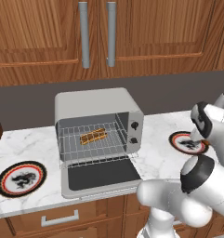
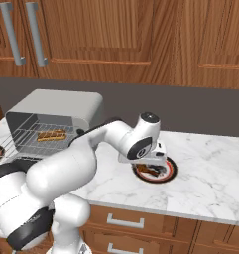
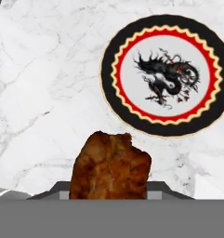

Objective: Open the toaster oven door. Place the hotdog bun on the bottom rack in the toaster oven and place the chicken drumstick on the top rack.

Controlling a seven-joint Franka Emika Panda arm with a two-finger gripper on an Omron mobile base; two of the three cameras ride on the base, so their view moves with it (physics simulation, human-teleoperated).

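The toaster oven (image 1: 95,104) stands on the counter with its door (image 1: 102,174) folded down flat. Inside it the hotdog bun (image 1: 94,136) lies on a wire rack, and the bun (image 2: 51,135) is also seen from the right. My gripper (image 2: 149,163) hangs low over the right plate (image 2: 165,173), shut on the brown chicken drumstick (image 3: 111,167). In the hand view the drumstick covers my fingertips, and the dragon-patterned plate (image 3: 165,74) beneath it is bare.
A second matching plate (image 1: 20,178) sits on the marble counter left of the oven. Wooden cabinets with grey handles (image 1: 84,35) hang above. Drawers run below the counter's front edge.
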